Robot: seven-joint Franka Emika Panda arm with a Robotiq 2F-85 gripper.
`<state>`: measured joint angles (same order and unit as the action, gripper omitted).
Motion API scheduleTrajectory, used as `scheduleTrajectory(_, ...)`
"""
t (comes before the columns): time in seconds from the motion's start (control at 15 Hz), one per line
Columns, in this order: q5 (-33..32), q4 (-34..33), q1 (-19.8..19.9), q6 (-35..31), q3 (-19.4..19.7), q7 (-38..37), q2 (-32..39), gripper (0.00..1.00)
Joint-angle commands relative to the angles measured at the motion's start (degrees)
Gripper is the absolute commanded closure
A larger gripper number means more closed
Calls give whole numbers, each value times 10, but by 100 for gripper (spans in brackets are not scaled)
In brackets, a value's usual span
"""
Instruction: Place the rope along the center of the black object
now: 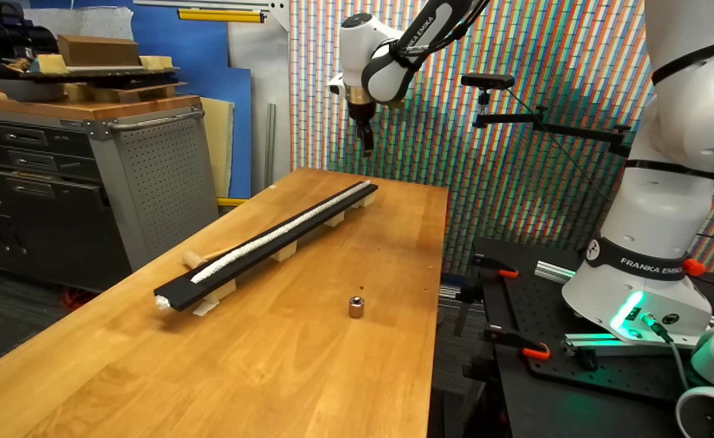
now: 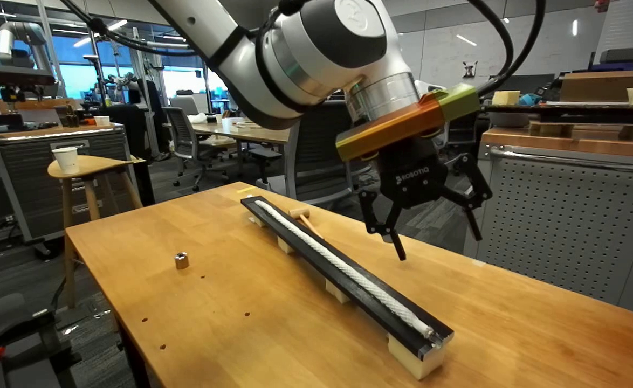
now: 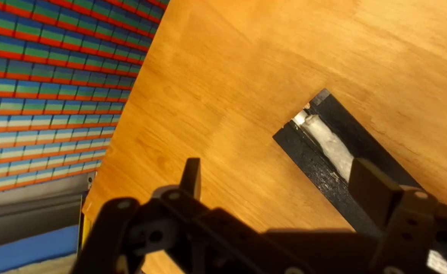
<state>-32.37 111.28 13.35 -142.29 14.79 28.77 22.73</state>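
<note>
One black two-fingered claw (image 2: 440, 248) hangs spread above the wooden counter (image 2: 510, 323); lower down, the white braided rope (image 2: 343, 265) runs lengthwise on the long black bar (image 2: 362, 295), aslant to that opening, so gripping, I'd guess, needs a turn.

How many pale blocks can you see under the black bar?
4: one block near one end of the black bar, a second block near the opposite end, a third block and a fourth block between them. Others may be hidden.
</note>
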Motion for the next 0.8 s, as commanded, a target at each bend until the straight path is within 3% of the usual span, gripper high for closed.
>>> scheduleTrajectory(0.0,33,-1,-5,77,-2,-69,-32,0)
scheduleTrajectory(0.33,98,-6,-4,166,-6,-152,-58,0)
scheduleTrajectory(0.73,143,3,-3,215,-4,-226,-96,0)
